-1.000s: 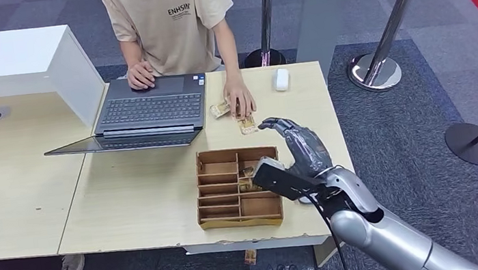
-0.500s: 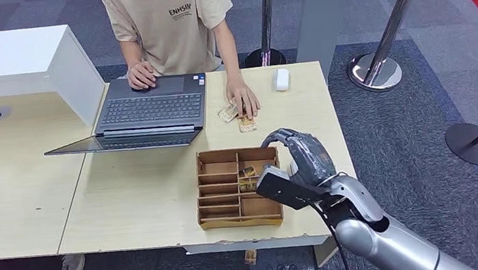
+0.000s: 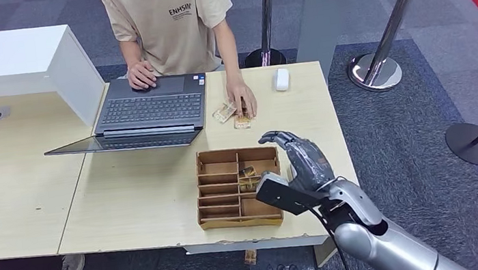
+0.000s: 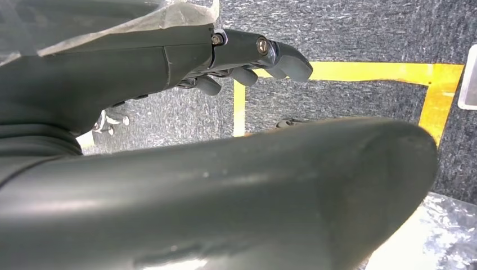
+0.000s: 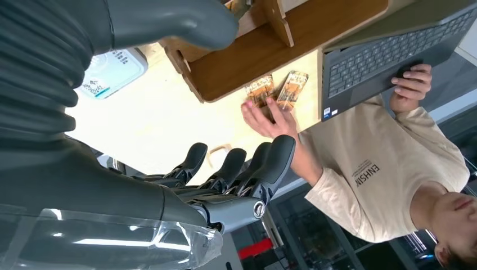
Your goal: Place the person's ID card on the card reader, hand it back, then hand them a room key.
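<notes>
Right robot hand [image 3: 305, 161] empty, fingers apart, above the tray's [image 3: 233, 218] edge; cards [image 3: 232, 116] lie beyond, under the person's hand [image 3: 243, 99].

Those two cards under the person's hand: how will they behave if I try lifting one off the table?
The cards lie flat on the table, so an edge is probably hard to catch. They look thin and light, likely sliding when nudged. The person's hand rests on them.

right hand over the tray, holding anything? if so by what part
Nothing is held. The right hand hovers with fingers apart above the wooden tray; both cards lie under the person's hand.
</notes>
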`<state>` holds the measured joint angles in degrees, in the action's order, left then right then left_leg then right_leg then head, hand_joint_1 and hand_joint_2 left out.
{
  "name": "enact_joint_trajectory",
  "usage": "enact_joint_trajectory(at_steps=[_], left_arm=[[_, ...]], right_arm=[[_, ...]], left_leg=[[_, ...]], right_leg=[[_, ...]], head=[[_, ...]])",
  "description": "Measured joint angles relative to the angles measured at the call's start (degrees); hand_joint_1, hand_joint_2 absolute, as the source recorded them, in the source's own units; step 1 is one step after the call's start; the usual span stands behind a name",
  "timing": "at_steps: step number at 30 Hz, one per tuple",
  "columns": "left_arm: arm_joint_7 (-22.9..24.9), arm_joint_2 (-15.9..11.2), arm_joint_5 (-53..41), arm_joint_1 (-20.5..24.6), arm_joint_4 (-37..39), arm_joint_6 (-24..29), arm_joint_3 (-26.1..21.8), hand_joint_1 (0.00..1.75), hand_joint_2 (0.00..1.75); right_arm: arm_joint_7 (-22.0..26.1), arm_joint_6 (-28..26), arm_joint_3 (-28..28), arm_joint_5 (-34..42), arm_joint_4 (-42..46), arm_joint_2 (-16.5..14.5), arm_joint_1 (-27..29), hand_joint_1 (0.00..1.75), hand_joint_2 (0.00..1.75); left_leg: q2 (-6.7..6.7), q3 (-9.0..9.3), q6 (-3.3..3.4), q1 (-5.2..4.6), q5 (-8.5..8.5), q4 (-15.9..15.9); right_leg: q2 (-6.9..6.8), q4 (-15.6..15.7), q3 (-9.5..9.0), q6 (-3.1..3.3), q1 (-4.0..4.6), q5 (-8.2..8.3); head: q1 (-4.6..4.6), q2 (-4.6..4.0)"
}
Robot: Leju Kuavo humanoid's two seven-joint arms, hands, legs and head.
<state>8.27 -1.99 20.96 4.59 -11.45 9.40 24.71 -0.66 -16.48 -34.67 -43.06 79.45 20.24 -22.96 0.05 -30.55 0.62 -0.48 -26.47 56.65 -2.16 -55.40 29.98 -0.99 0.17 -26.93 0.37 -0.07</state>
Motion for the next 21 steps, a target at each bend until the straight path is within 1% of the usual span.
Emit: enact_joint_trajectory(at_steps=[2,8,15,21], left_arm=[[0.04,0.00,0.04,0.00,0.00,0.00,0.21,0.00,0.00],[0.18,0.00,0.17,0.04,0.00,0.00,0.72,0.00,0.00],[0.31,0.00,0.26,0.07,0.00,0.00,0.97,0.00,0.00],[0.47,0.00,0.29,0.10,0.00,0.00,1.11,0.00,0.00]], right_arm=[[0.07,-0.03,-0.12,-0.11,-0.44,-0.11,0.02,0.45,1.75],[0.42,-0.31,-0.92,-0.51,-2.59,-0.69,0.01,0.42,1.75],[0.73,-0.71,-1.64,-0.99,-5.62,-1.46,-0.04,0.48,1.75],[0.77,-1.46,-2.68,-2.47,-8.71,-2.21,-0.27,0.62,1.75]], left_leg=[[0.00,0.00,0.00,0.00,0.00,0.00],[0.00,0.00,0.00,0.00,0.00,0.00],[-0.01,-0.01,0.00,0.00,0.00,0.00],[-0.01,-0.02,0.00,0.00,0.00,0.00]], right_leg=[[0.00,0.00,0.00,0.00,0.00,0.00],[0.00,0.00,0.00,0.00,0.00,0.00],[0.00,-0.01,0.00,0.00,0.00,0.00],[0.00,-0.01,0.00,0.00,0.00,0.00]], head=[[0.00,0.00],[0.01,0.00],[0.00,0.00],[0.00,0.00]])
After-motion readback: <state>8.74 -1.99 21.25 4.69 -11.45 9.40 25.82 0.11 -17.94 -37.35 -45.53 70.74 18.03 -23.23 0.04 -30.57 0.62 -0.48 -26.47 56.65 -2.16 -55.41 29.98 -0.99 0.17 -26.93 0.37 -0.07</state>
